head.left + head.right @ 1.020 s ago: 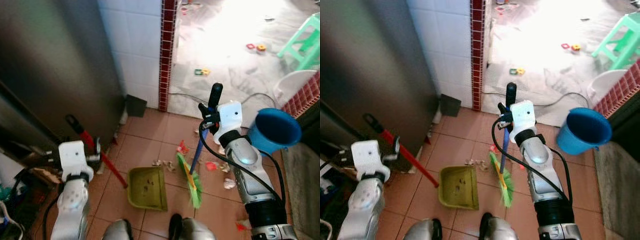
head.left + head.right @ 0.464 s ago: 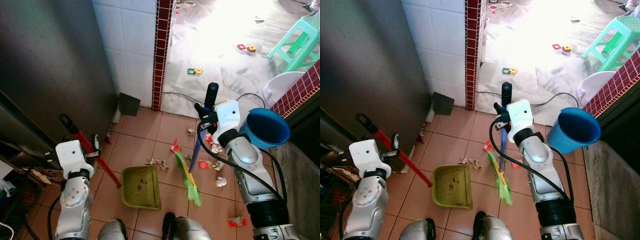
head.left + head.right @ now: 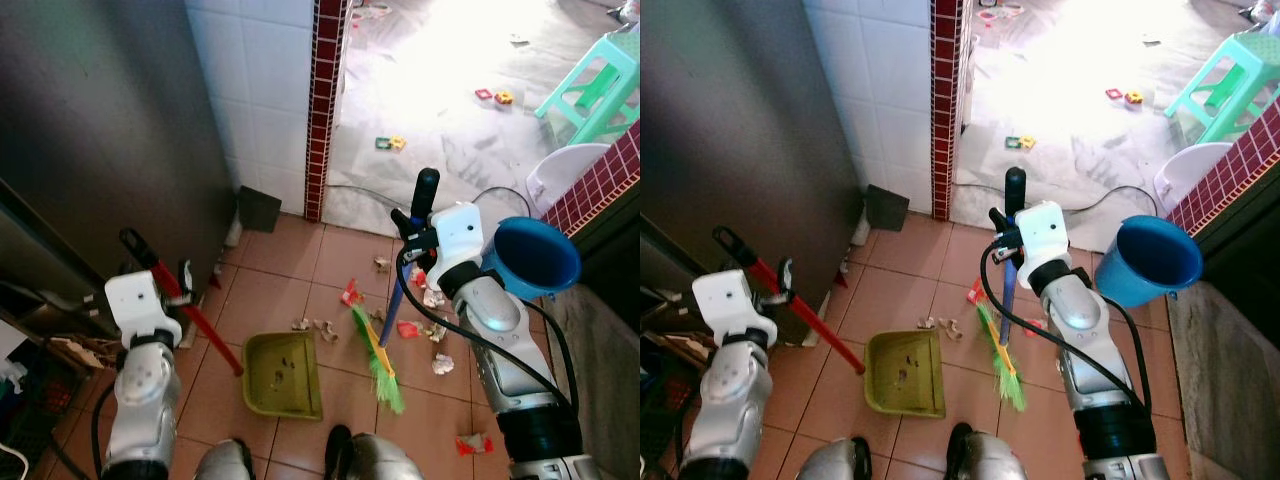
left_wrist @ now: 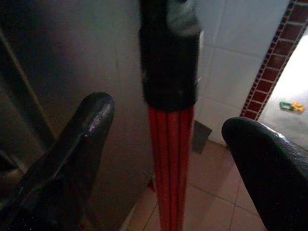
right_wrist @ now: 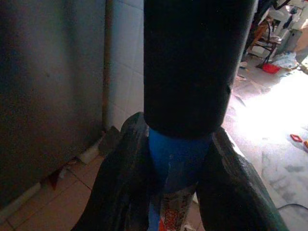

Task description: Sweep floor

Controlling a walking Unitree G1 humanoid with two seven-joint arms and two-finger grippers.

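My right gripper [image 5: 175, 159] has its jaws clamped hard on the blue broom handle with the black cap [image 3: 424, 200], while my left gripper [image 4: 168, 144] sits with its jaws spread wide, the red dustpan handle with a black grip [image 4: 169, 159] running between them without either finger touching it. Below my right jaws the green and yellow broom bristles [image 3: 380, 362] rest on the terracotta floor tiles [image 3: 290, 275], and the olive-green plastic dustpan [image 3: 284, 374] lies just beside them, down the red shaft from my left jaws. Scraps of red and white paper litter [image 3: 432, 330] are scattered past the bristles, away from the pan. The risk, as I judge it: with my left jaws loose, one firm push of the broom could shove the pan aside or let its handle topple, and the litter goes nowhere.
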